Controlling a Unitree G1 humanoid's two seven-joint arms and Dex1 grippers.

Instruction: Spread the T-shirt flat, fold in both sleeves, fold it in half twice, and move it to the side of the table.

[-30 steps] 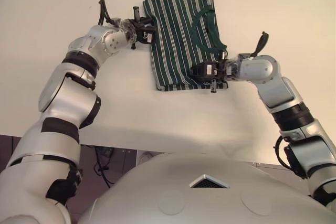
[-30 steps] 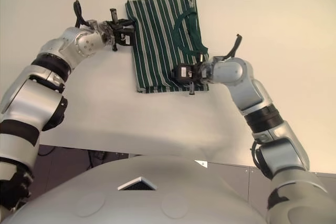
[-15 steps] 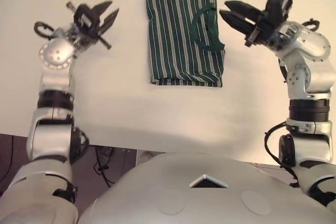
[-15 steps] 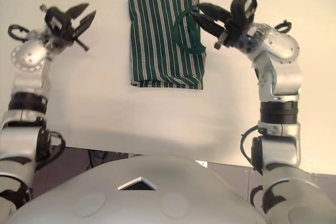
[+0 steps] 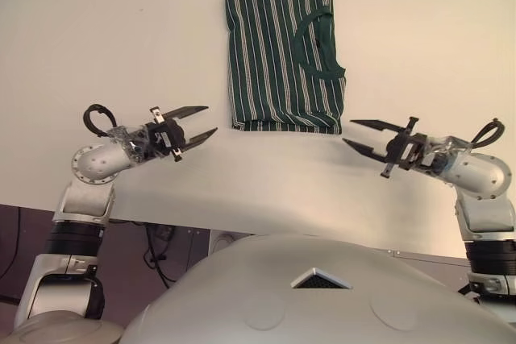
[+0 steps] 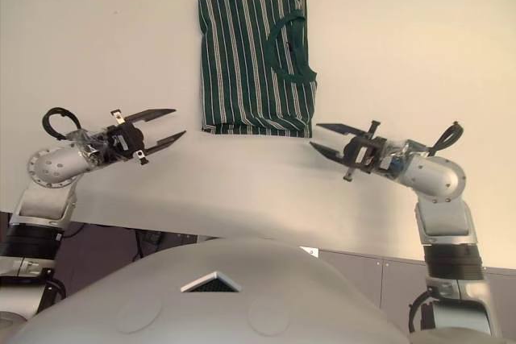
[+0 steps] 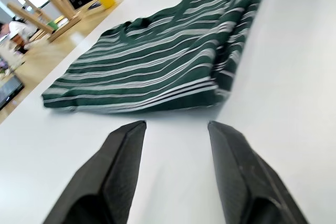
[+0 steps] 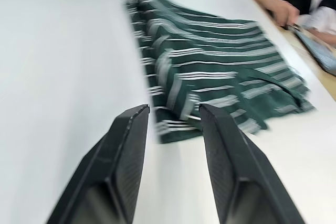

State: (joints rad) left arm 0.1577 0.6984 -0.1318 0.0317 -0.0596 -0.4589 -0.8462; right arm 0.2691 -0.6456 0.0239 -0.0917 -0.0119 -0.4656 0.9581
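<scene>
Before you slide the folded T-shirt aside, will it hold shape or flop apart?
Probably floppy: the T-shirt is thin layered cloth, so lifting one edge likely unfolds it. On the smooth table it should slide, perhaps bunching.

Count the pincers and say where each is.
2. The black left pincer, open, hovers off the near left corner of the folded green striped T-shirt; the black right pincer, open, off its near right corner.

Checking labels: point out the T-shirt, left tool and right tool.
T-shirt (image 5: 274,62), left eye view, middle of the striped folded panel.
left tool (image 5: 210,118), left eye view, midway between its open fingertips.
right tool (image 5: 348,131), left eye view, midway between its open fingertips.
</scene>
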